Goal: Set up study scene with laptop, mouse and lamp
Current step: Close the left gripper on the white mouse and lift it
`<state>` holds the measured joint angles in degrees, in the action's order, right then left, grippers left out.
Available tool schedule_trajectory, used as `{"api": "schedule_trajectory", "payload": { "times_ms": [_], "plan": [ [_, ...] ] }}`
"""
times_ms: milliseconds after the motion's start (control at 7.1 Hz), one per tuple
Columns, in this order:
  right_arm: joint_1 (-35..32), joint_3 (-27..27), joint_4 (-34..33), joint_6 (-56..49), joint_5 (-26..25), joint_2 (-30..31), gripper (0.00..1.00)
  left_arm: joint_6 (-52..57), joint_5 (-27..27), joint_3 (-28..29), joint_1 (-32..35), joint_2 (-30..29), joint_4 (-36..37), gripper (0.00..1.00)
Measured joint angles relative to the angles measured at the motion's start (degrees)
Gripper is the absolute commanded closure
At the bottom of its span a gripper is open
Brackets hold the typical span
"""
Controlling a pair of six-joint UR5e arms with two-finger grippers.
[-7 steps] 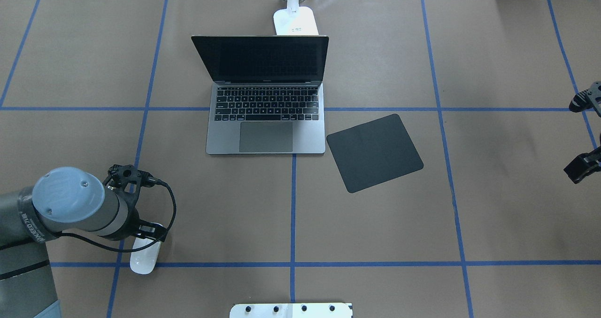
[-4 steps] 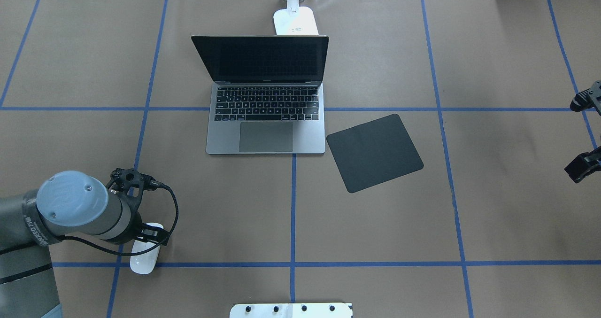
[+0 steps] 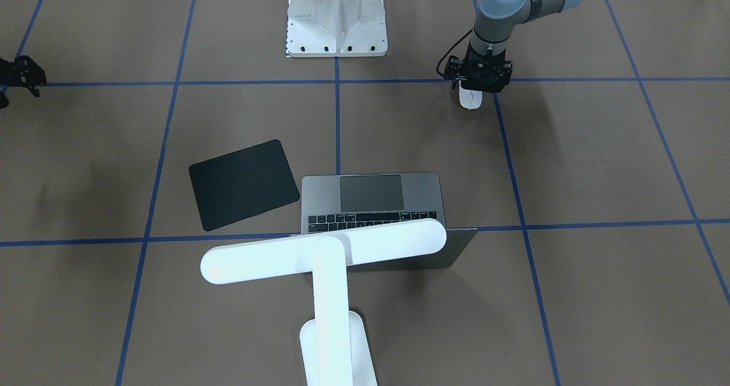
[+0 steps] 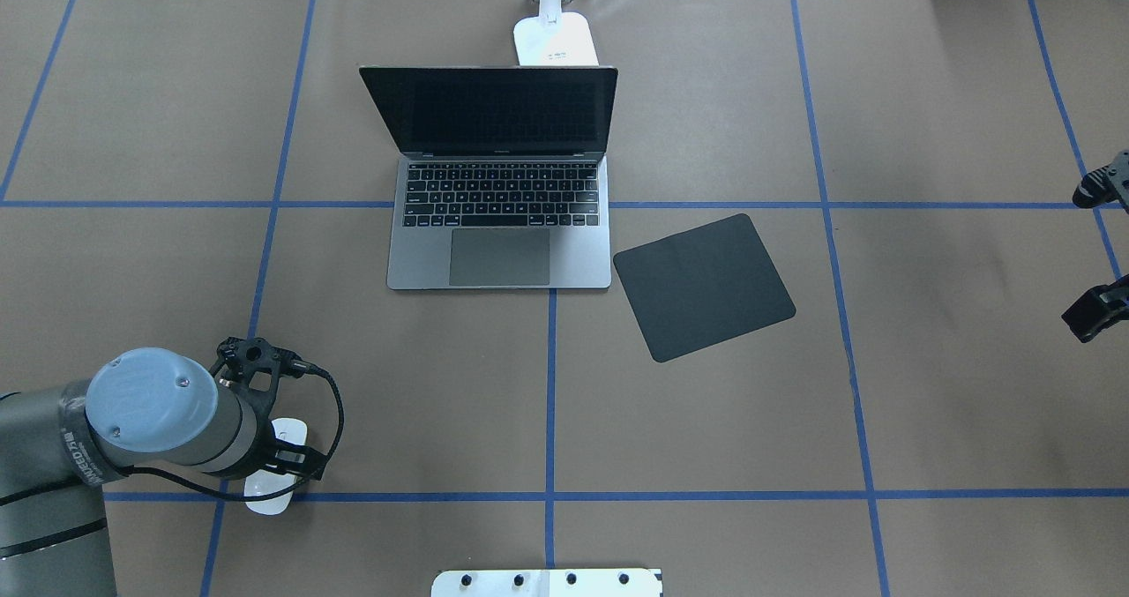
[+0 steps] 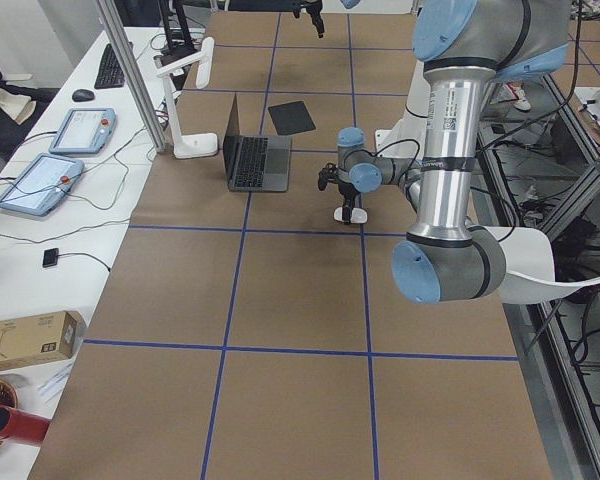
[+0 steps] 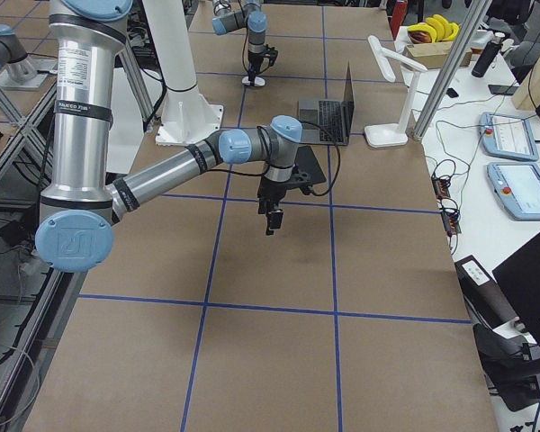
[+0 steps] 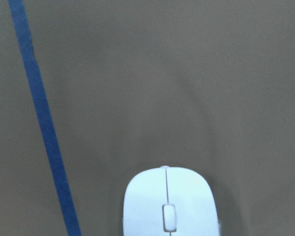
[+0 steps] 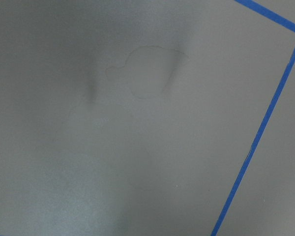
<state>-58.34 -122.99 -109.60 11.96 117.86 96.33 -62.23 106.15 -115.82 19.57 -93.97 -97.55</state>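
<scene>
Front view, mouse: the mouse [image 3: 471, 99] lies flat on the counter [image 3: 599, 163] directly under the left fingers [image 3: 478, 85], with its nose poking out past them. I cannot tell whether they are released or clenched on it.
Front view, handling: probably light, stiff and slick-shelled. It is best pinched low across its two long sides so it does not squirt out.
Overhead, room: the straight way from the left fingers to the mouse pad [image 4: 703, 286] crosses only brown paper. The open laptop [image 4: 498, 253] sits well ahead of them, with the lamp [image 4: 556, 40] beyond it.
Left side view, edges: the mouse sits well in from every counter edge.
Right side view, other arm: the right fingers [image 6: 272, 216] hang above the counter, well apart from the mouse. They are open.
Left wrist view, mouse: only its front half and wheel show. A blue tape line [image 7: 44, 128] runs beside it, and no fingers appear.
</scene>
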Motion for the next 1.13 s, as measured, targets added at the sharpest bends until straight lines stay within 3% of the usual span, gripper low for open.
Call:
{"api": "schedule_trajectory", "payload": {
  "times_ms": [282, 563, 704, 1126],
  "plan": [
    [-0.2, 0.0, 0.0, 0.0, 0.0, 0.0, 0.00, -0.1, -0.1, 0.0, -0.3, 0.2, 0.0, 0.36],
    [-0.3, 0.0, 0.0, 0.0, 0.0, 0.0, 0.00, -0.1, -0.1, -0.1, -0.3, 0.4, -0.1, 0.81],
    [-0.3, 0.0, 0.0, 0.0, 0.0, 0.0, 0.00, -0.2, -0.1, -0.2, -0.3, 0.4, -0.2, 0.91],
    [-0.4, 0.0, -0.1, 0.0, 0.1, 0.0, 0.00, -0.1, 1.1, -1.8, -0.1, -0.4, 0.2, 0.91]
  ]
}}
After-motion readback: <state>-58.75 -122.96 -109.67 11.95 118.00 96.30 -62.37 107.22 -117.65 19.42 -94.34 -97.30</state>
